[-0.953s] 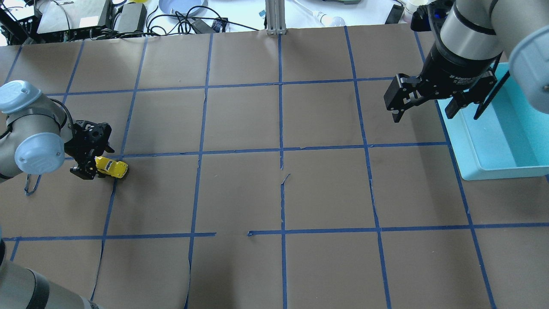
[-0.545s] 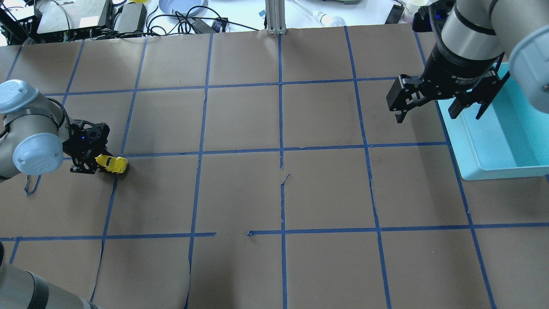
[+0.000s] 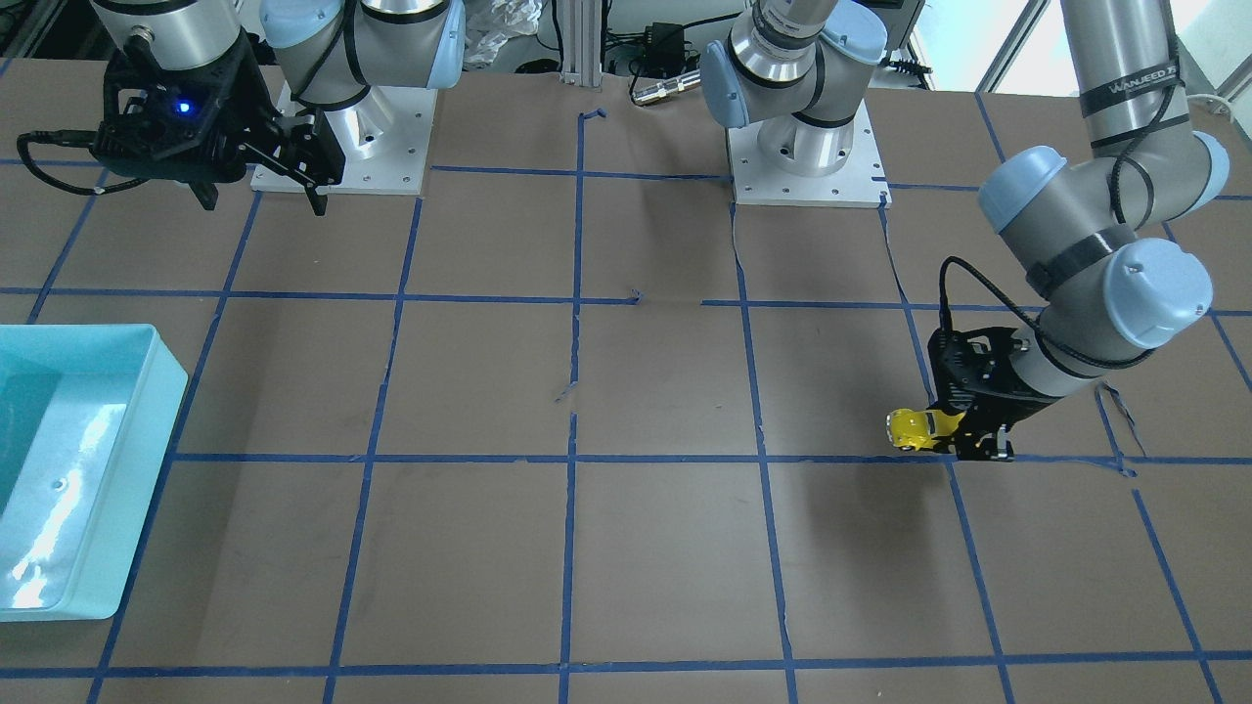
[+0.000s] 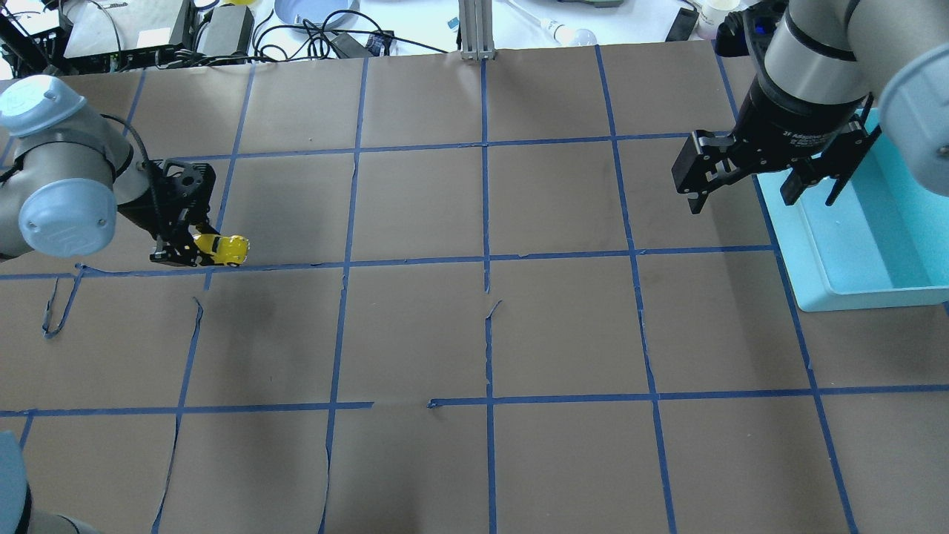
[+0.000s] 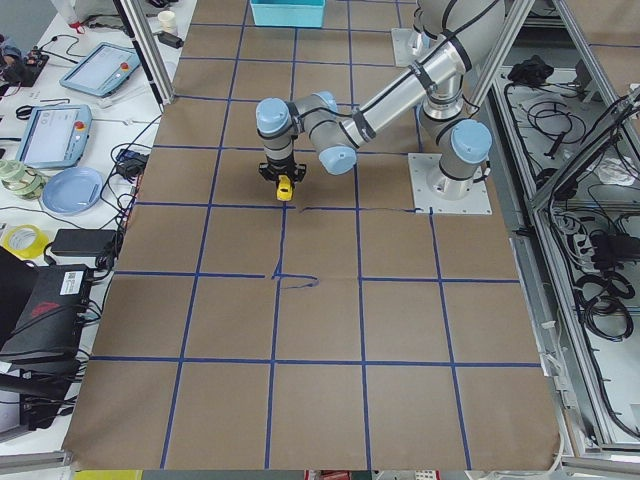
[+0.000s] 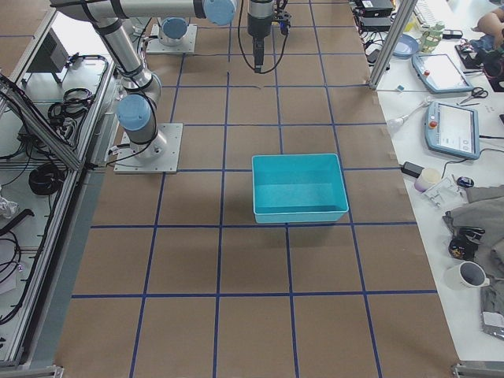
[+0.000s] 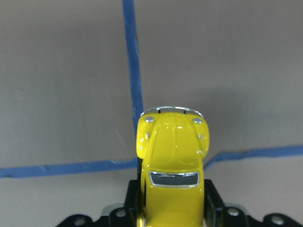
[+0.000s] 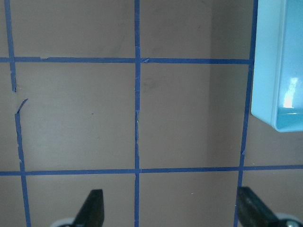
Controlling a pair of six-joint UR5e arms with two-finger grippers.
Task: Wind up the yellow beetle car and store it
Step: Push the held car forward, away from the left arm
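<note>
The yellow beetle car (image 4: 221,250) is held in my left gripper (image 4: 194,251), lifted above the brown table at the left. The left wrist view shows the car (image 7: 173,161) clamped between the fingers, nose pointing away. It also shows in the front-facing view (image 3: 915,428), in the left gripper (image 3: 954,435), and in the exterior left view (image 5: 284,186). My right gripper (image 4: 741,194) is open and empty, high over the table beside the turquoise bin (image 4: 875,245). Its two fingertips (image 8: 92,208) stand wide apart in the right wrist view.
The turquoise bin (image 3: 68,469) stands at the table's right side, by the right arm; it looks to hold nothing (image 6: 298,187). Blue tape lines (image 4: 485,259) form a grid on the brown paper, torn in places. Cables and gear lie beyond the far edge (image 4: 222,30).
My left gripper has risen with the car and moved toward the far side and slightly right. The right gripper has hardly moved.
</note>
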